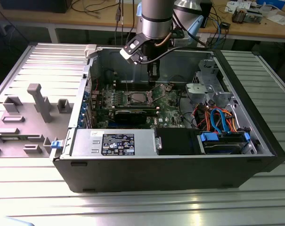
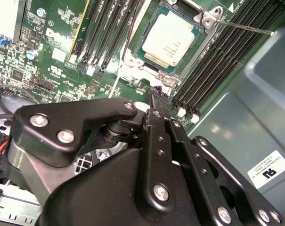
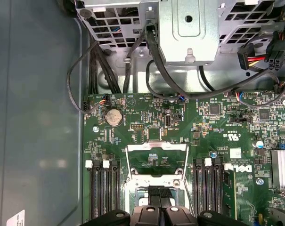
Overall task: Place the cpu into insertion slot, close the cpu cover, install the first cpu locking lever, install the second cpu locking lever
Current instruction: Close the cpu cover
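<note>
The silver-topped cpu [image 2: 169,40] lies flat in the insertion slot [image 2: 154,62] mid-motherboard [image 2: 62,56], the windowed cpu cover [image 3: 156,148] raised open

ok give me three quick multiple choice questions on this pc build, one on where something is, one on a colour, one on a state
1. Where is the cpu?
A. in the insertion slot
B. lying on the power box
C. outside the case

2. What colour is the circuit board?
A. blue
B. green
C. red

3. How is the cpu cover?
A. shut over the cpu
B. swung open
C. taken out of the case

Answers:
1 A: in the second wrist view its silver top sits inside the slot's rim.
2 B: the board is green in both wrist views.
3 B: the frame stands clear of the slot, and the cpu's top is bare.
</note>
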{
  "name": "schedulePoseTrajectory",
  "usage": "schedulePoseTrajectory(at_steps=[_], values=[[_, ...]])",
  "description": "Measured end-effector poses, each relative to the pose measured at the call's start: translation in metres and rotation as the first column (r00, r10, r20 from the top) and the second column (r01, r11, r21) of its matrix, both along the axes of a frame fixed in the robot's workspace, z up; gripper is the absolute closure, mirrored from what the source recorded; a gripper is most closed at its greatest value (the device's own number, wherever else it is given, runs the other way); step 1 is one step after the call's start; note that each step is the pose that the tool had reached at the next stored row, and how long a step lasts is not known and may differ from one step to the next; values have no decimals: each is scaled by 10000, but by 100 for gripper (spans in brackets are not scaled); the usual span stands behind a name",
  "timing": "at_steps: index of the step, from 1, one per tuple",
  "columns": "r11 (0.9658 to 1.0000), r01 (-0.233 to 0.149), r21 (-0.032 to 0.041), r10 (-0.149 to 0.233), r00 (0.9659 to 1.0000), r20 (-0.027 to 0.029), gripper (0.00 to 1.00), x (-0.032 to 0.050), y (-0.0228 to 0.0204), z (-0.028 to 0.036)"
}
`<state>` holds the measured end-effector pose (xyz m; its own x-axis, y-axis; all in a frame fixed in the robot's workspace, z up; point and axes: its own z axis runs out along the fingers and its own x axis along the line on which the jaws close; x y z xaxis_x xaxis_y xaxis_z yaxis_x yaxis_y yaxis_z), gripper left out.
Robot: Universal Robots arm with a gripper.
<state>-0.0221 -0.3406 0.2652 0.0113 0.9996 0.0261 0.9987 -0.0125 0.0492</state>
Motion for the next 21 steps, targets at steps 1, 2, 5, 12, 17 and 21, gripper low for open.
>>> schedulePoseTrajectory(at_steps=[1, 2, 5, 12, 17, 21], values=[[10000, 1, 0, -1, 10000, 0, 89, 4, 0, 0], [10000, 1, 0, -1, 10000, 0, 89, 7, 0, 0], [10000, 1, 0, -1, 10000, 0, 89, 16, 0, 0], [10000, 0, 0, 0, 10000, 0, 89, 47, 0, 0], [10000, 0, 1, 0, 10000, 0, 89, 58, 0, 0], [10000, 1, 0, -1, 10000, 0, 89, 70, 0, 0]])
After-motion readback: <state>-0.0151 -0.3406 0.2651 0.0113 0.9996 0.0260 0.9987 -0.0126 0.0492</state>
